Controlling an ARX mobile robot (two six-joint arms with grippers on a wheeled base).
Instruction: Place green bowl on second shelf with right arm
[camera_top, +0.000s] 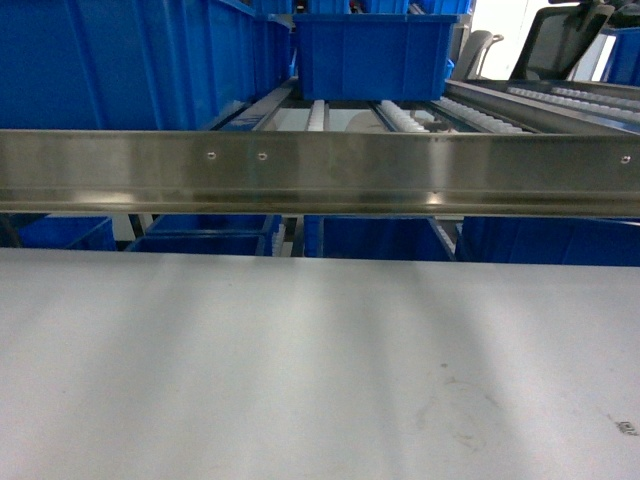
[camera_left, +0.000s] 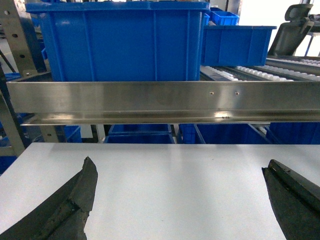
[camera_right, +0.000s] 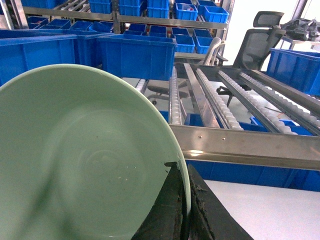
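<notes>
Right pincer clamped on the rim of the green bowl, at the bowl's 4 o'clock, bowl tilted and held clear of the desk. Left pincer fingers apart, idle. Step judged: carrying. Next: move toward 12 o'clock over the steel rail onto the roller shelf.

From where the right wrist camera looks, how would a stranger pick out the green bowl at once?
Find the steel rail fronting the roller shelf with its blue crates. Nearer the camera, filling the lower left, is the green bowl, its rim pinched by the right hand. It is the only round, pale mint thing; its neighbours are blue and boxy.
</notes>
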